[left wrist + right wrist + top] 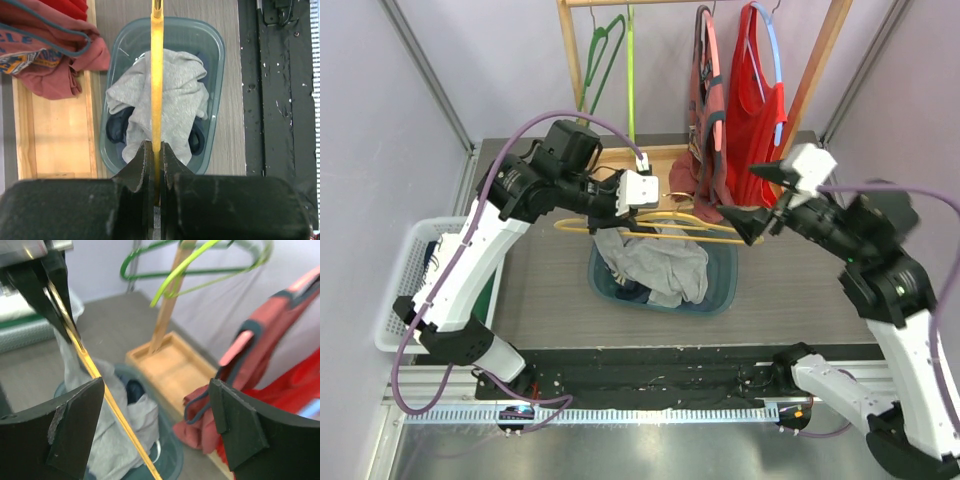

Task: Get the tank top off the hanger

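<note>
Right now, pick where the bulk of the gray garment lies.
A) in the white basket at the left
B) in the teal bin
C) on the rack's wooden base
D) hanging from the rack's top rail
B: the left wrist view shows the gray garment heaped inside the teal bin, under the yellow hanger clamped in the left tool.
</note>
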